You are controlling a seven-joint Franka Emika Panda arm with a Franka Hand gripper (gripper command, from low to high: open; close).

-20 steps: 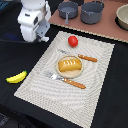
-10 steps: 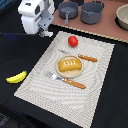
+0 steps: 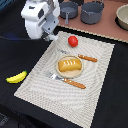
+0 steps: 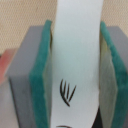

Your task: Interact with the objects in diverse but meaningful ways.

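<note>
Over the last second my arm (image 3: 40, 17) has drifted toward the tomato (image 3: 73, 41). A second ago its white body stood well off from the tomato, toward the exterior view's left; half a second ago it had risen a little and started closing the distance. Now I see it nearer the tomato, though not touching, with its lower end over the mat corner (image 3: 54, 41) just beside the tomato. The gripper (image 3: 50, 34) has travelled with it. I only have the wrist view for this moment, so I cannot say from it whether the white strip (image 4: 75, 65) between the green pads (image 4: 41, 80) has shifted.
</note>
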